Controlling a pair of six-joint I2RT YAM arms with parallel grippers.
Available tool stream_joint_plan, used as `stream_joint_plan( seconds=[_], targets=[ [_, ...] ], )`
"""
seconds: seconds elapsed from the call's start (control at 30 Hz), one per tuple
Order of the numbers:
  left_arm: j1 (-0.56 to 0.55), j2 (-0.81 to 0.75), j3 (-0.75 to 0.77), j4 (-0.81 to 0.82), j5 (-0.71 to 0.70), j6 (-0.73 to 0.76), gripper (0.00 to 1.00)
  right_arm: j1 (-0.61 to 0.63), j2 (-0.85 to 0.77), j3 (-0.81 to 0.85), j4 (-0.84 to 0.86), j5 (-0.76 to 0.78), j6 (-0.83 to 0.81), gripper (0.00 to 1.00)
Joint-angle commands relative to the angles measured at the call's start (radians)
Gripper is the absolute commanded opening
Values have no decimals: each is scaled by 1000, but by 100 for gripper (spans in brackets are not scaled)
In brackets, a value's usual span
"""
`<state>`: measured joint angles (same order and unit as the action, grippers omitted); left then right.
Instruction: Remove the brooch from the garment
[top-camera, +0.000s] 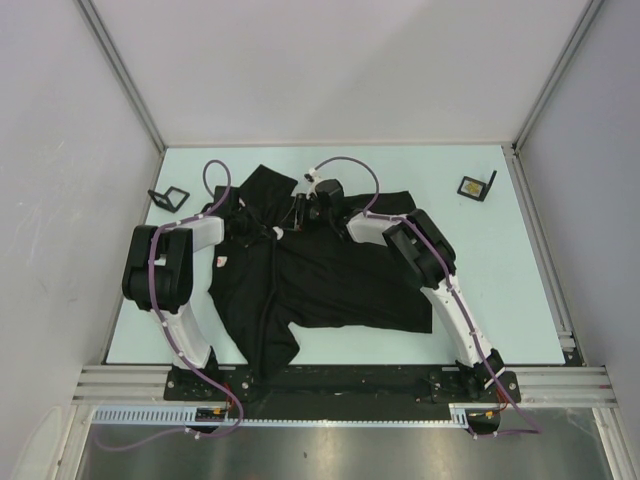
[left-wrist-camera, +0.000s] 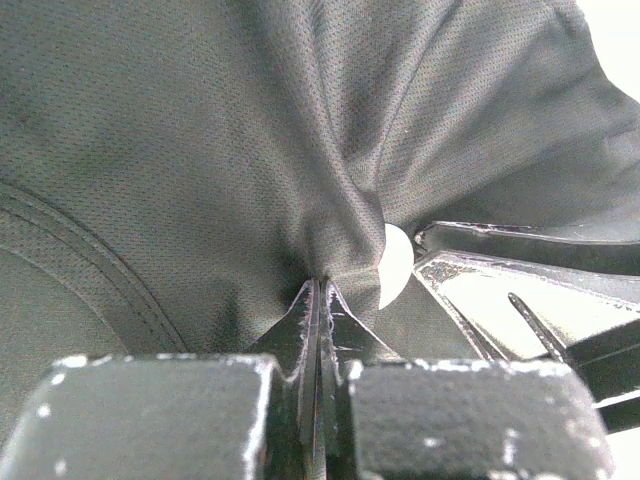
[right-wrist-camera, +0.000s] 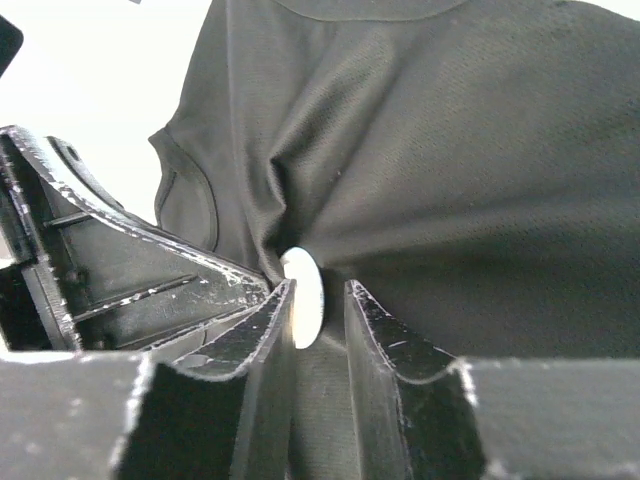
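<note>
Left wrist view shows the left gripper (left-wrist-camera: 318, 292) pinched shut on a pucker of the garment (left-wrist-camera: 200, 150), apparently to anchor the cloth so the brooch (left-wrist-camera: 396, 265), a white disc just beside that pinch, can be pulled free. The right gripper (right-wrist-camera: 320, 295) has its jaws slightly apart, straddling the brooch edge-on, with the disc resting against one side.
</note>
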<state>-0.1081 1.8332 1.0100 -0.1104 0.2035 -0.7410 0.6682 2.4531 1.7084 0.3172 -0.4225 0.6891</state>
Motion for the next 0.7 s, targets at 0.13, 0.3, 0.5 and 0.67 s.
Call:
stream_joint_plan(
  seconds=[0.13,0.3,0.5,0.67],
  targets=[
    [10,0,-11,-18,-30,20,0,16,20,45,-47,10,-31,28],
    [12,1,-11,-17,-26,22,0,16,26,27,28,-44,18,23],
    [12,0,-13,-14,-26,22,0,7,20,-3,100,-68,44,17],
    [13,-25,-13,-12,-13,20,1,4,24,7,131,-82,47,0]
  ],
)
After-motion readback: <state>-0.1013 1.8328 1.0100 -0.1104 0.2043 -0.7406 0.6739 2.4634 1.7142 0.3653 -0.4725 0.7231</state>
